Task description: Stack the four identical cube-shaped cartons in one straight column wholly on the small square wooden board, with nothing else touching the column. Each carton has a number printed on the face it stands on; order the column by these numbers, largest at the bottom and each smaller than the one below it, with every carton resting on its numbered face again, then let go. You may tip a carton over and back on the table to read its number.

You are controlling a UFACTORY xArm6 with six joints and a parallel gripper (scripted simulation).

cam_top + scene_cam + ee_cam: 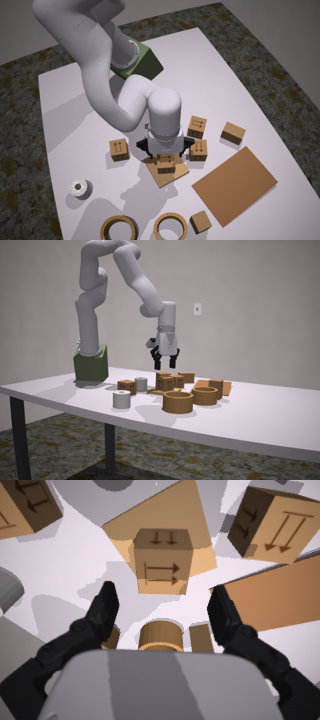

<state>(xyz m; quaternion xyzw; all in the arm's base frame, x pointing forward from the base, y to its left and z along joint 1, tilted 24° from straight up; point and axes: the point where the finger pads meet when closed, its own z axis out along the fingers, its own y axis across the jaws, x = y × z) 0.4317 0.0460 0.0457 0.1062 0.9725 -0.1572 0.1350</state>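
Note:
One arrow-marked carton (165, 163) (165, 383) (163, 560) stands alone on the small square wooden board (168, 178) (154, 391) (190, 510). My gripper (165, 154) (165, 366) (163, 594) is open and empty, hanging straight above this carton with a clear gap under the fingertips. Three more arrow-marked cartons stand on the table: one to the left (119, 149) (127, 386) (272, 522), one just right of the board (198, 150) (179, 380) (30, 502), and one behind that (197, 126). Their numbered faces are hidden.
A large wooden board (233, 184) (227, 387) (270, 600) lies right of the small one. Two plain brown boxes (233, 132) (200, 221), two wooden rings (118, 228) (170, 227) (177, 401) (204, 395) and white cylinders (78, 187) (121, 399) (141, 383) stand around. The green arm base (144, 62) is at the back.

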